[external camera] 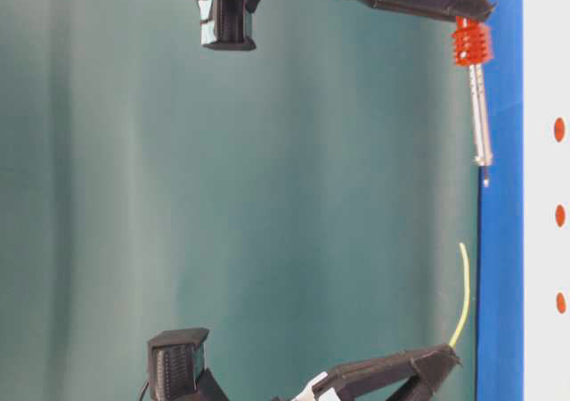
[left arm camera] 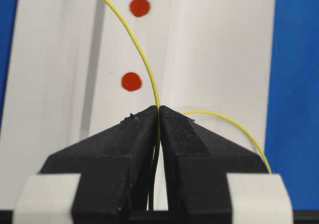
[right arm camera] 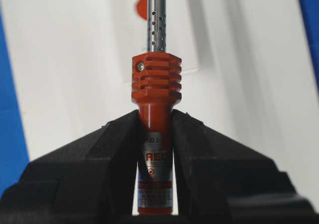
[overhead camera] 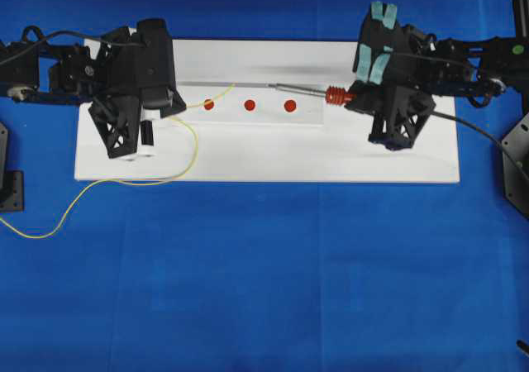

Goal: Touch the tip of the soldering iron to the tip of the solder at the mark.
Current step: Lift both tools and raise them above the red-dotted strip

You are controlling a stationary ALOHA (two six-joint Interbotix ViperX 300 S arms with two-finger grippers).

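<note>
The main risk is a miss in the air. The thin yellowish solder wire (overhead camera: 216, 94) is springy and curls upward from its grip, so its free end (left arm camera: 105, 0) can sway or bend aside if the slim soldering iron with the orange-red handle, ribbed red collar and silver shaft (overhead camera: 307, 92) comes in off-line. Contact might then fall along the wire's side instead of tip to tip. Both tips also hang above the raised white strip, near the far edge of the flat white board (overhead camera: 264, 169), and not clearly over any one of the three red dots (overhead camera: 249, 105). The meeting could therefore land away from the mark. The slack wire trailing off the board's near left corner onto the blue cloth (overhead camera: 273, 289) could tug the held end if it snags.

The left gripper (left arm camera: 158, 109) has its black jaws pressed together with the wire pinched between them, the wire rising past the nearest dots toward the middle of the board. The right gripper (right arm camera: 155, 115) is clamped on the iron's handle just behind the ribbed collar, with the shaft pointing toward the board's left end. In the overhead view the two tips are apart, with a clear gap between them.
</note>
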